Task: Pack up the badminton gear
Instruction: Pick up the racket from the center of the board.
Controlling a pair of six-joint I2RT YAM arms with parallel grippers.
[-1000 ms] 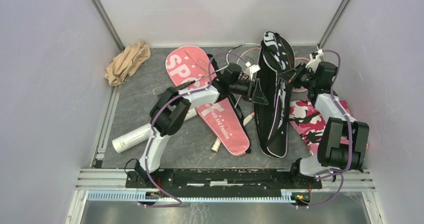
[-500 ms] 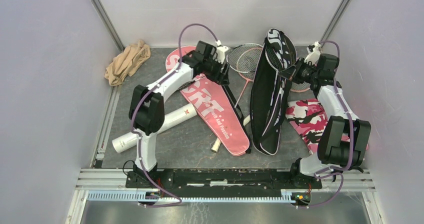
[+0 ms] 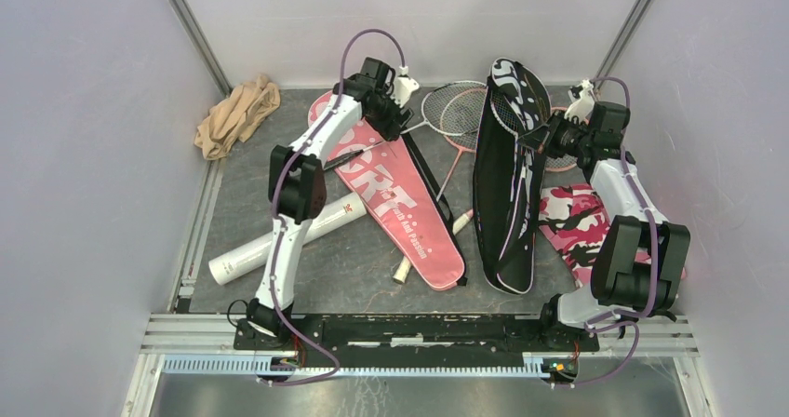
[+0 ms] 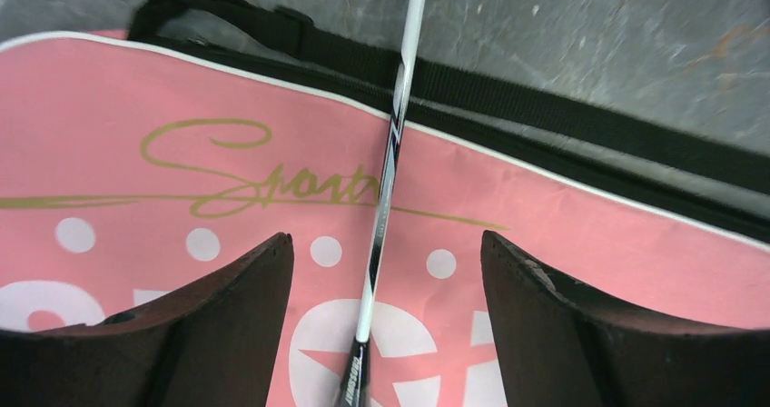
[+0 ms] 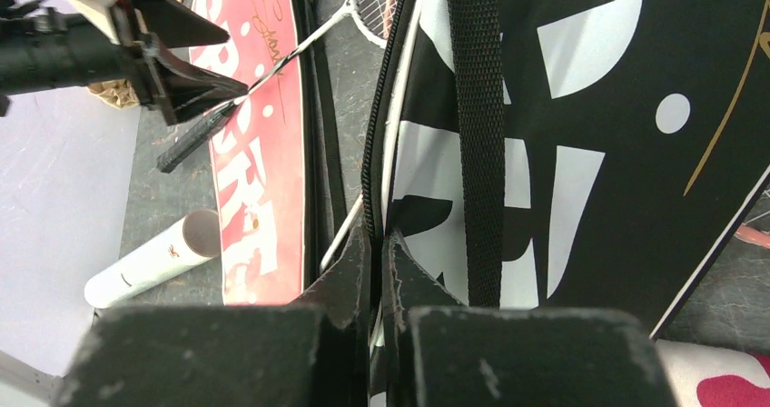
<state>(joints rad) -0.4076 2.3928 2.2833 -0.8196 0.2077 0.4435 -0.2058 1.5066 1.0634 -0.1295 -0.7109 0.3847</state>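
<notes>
Black racket-shaped fabric bag lettered SPORT [image 3: 507,194] lies right of centre, right gripper [image 5: 380,239] pinched closed on its open zip edge. Pink racket-shaped fabric bag [image 3: 409,221] lies left of it, with a thin racket with a white-and-black shaft [image 4: 386,180] across its top. Left gripper [image 4: 386,239] hangs over that shaft, jaws spread wide, holding nothing. Looks like the pick step: centre the shaft between the pads, come down till they bracket it without snagging bag cloth, then close. Thin shaft will flex, so I'd grip nearer the handle
</notes>
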